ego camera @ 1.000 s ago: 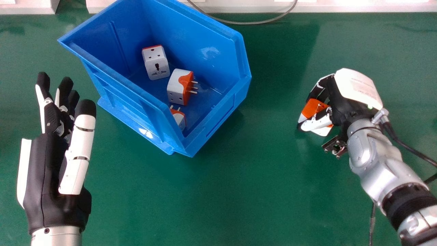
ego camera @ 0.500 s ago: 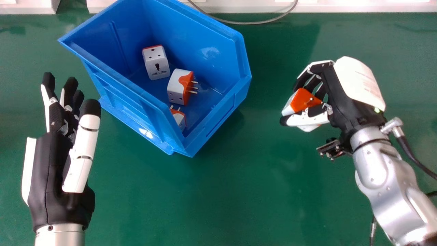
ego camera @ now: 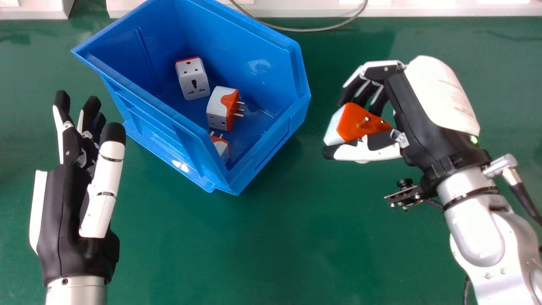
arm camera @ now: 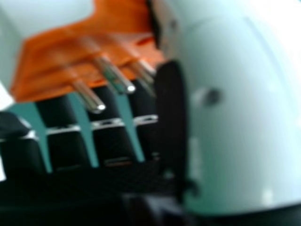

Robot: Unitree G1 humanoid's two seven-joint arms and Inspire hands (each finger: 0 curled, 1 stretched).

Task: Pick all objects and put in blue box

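Over the left side of the bench (ego camera: 296, 237), the left hand (ego camera: 63, 212) is empty, fingers nearly straight. Across from it, the right hand (ego camera: 423, 127) has fingers and thumb bent round a plug adapter (ego camera: 358, 120), well right of the blue box (ego camera: 254, 51). Inside lie a near adapter (ego camera: 222, 148), a middle adapter (ego camera: 219, 108) and a far adapter (ego camera: 192, 78): three seem done, the held one left to drop in.

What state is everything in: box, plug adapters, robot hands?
Blue box: open-topped, holding three plug adapters
Far boxed plug adapter: sockets showing
Middle boxed plug adapter: pins pointing rightward
Near boxed plug adapter: partly hidden
Held plug adapter: gripped, pins uncovered
Right robot hand: curled round held adapter
Left robot hand: open, empty
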